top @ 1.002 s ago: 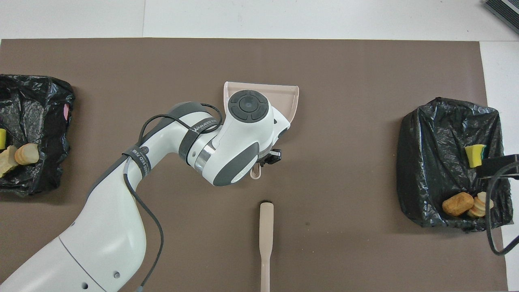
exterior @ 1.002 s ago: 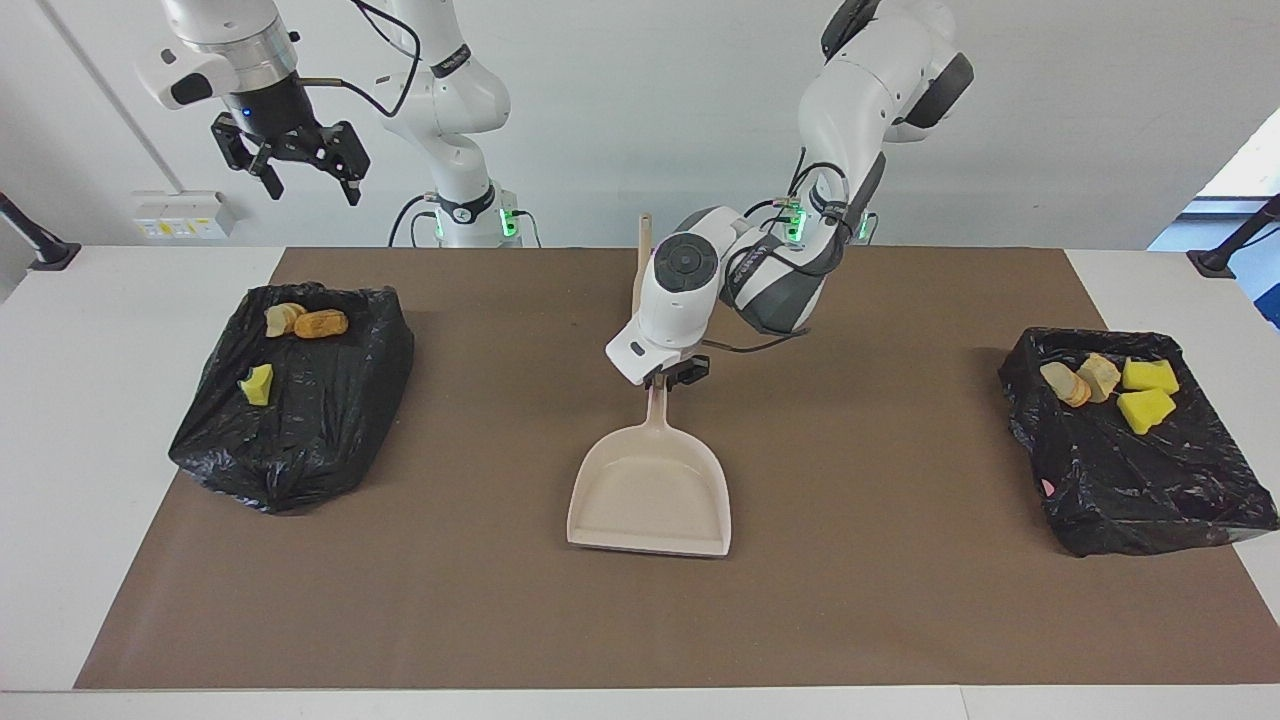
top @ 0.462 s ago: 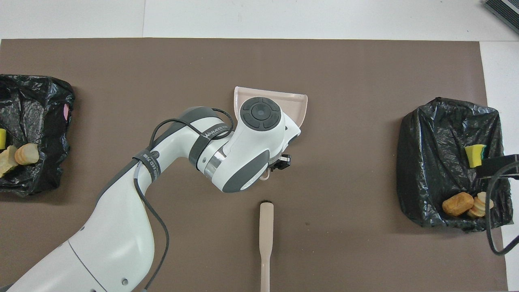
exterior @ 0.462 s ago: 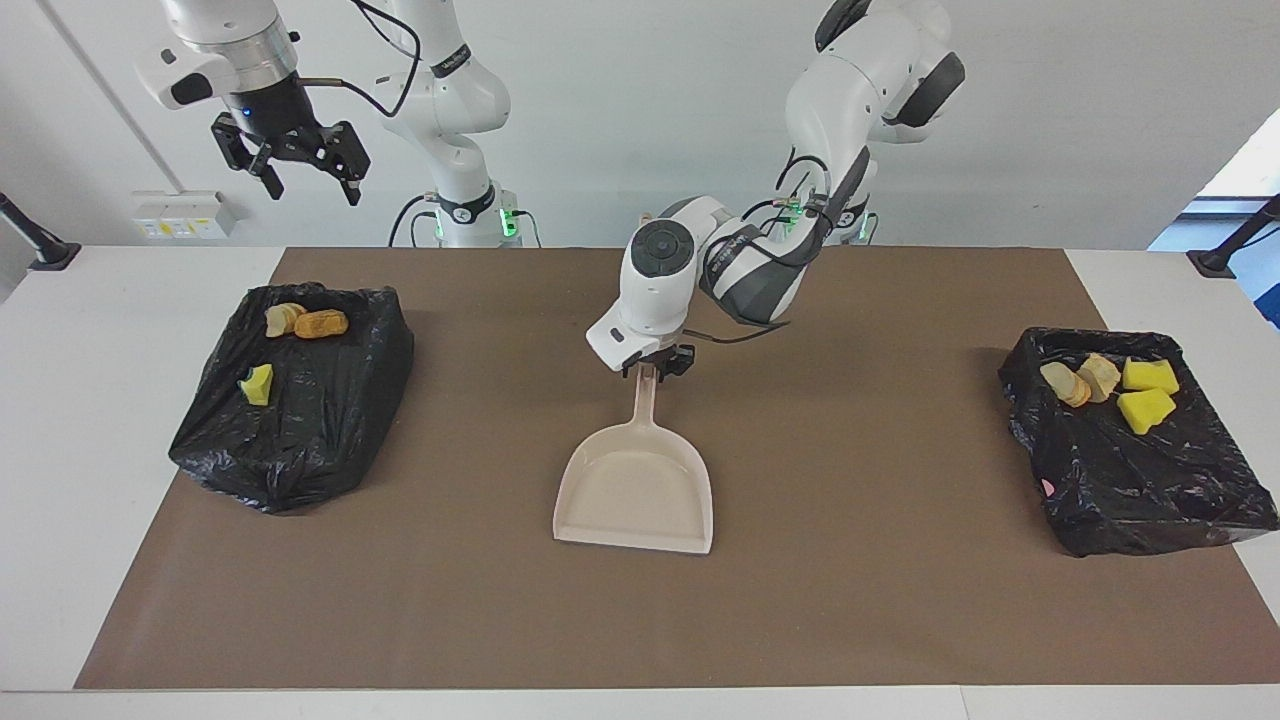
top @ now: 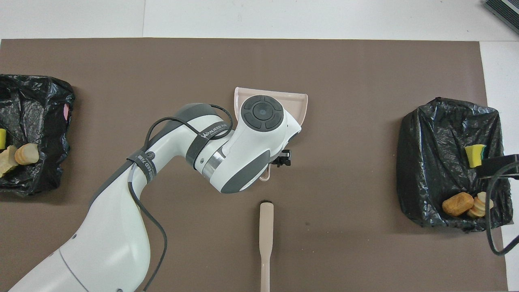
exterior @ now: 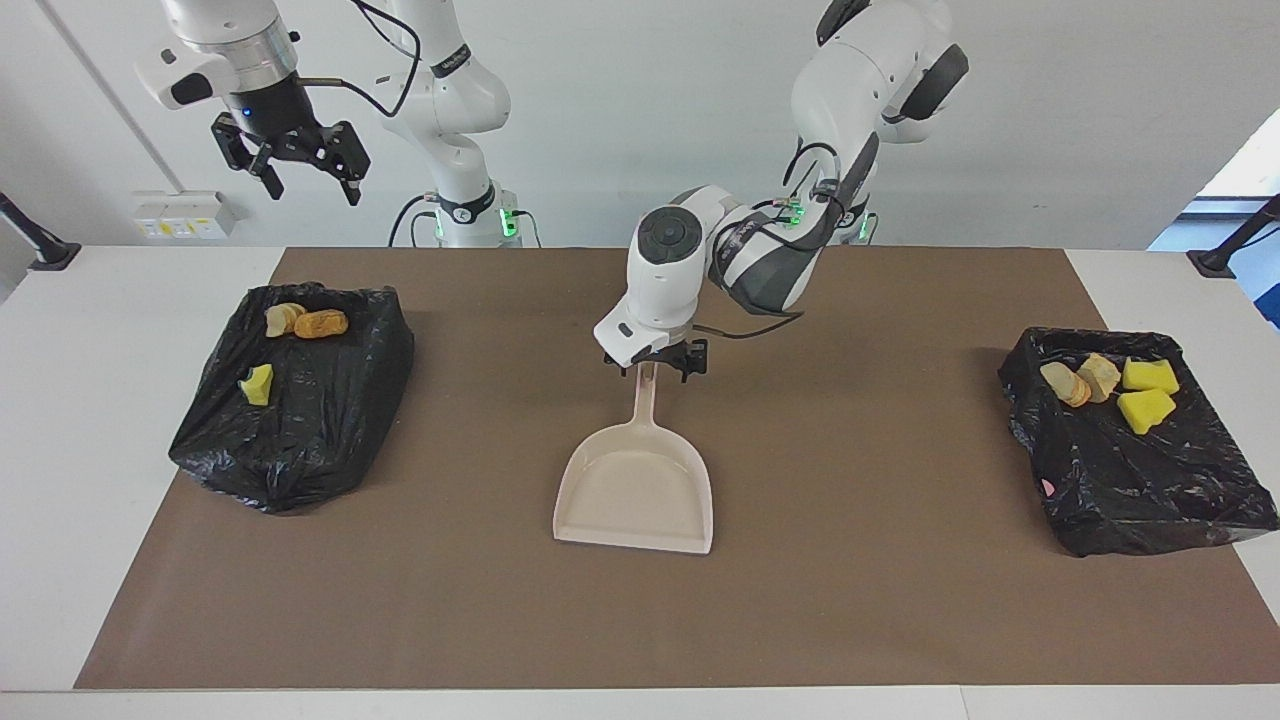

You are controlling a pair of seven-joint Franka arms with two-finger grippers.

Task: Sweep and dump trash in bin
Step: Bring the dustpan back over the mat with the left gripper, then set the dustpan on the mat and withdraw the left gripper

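As far as we can judge, the job is nearly finished: none of the trash lies loose on the brown mat [exterior: 900, 600]. Three pieces, a yellow sponge chunk [exterior: 257, 384] and two bread-like lumps [exterior: 305, 321], rest on the black-lined bin [exterior: 290, 450] toward the right arm's end of the worktop [exterior: 100, 420]. Four more, two yellow chunks [exterior: 1145, 392] and two tan lumps [exterior: 1080, 380], sit in the second black-lined bin [exterior: 1140, 480] toward the left arm's end.

We see the beige dustpan [exterior: 636, 490] lying flat and empty in the middle of the mat, its handle pointing toward the robots. Our left tool [exterior: 655, 362] stands low over the end of that handle with its fingers spread wide on either side of it, so we read the pan as set down and let go, not gripped. The beige brush [top: 265, 239] lies on the mat nearer to the robots than the dustpan, just clear of the handle's end.

Our right tool [exterior: 300, 165] waits high over the bin at its own end, fingers apart and empty.

What seems left, in our view, is only for the left arm to lift away from the handle.
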